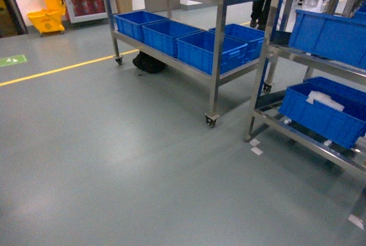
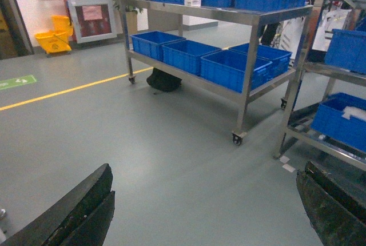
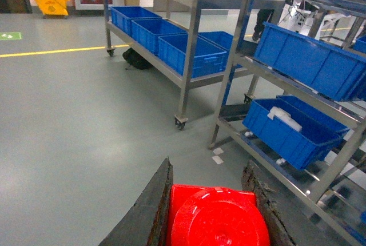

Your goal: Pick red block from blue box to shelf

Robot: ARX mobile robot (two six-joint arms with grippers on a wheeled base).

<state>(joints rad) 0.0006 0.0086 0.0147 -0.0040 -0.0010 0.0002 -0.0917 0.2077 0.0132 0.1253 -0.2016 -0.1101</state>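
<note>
The red block (image 3: pixel 217 217), bright red with a round stud facing the camera, sits between the fingers of my right gripper (image 3: pixel 209 164), which is shut on it above the grey floor. The steel shelf (image 3: pixel 231 68) stands ahead and to the right, dark-blue crates on its slanted tiers; its upright also shows in the head view (image 1: pixel 269 46). My left gripper (image 2: pixel 207 169) is open, with only bare floor between its fingers (image 2: pixel 86 206). The blue box is out of view. Neither gripper shows in the head view.
A second steel rack on casters (image 1: pixel 217 46) holds dark-blue crates (image 1: pixel 209 48), with a black bag (image 1: pixel 150 63) under it. A yellow line (image 1: pixel 57 70) crosses the floor. A yellow mop bucket (image 1: pixel 46 20) stands far left. White tape marks (image 1: pixel 256 150) lie by the shelf's foot.
</note>
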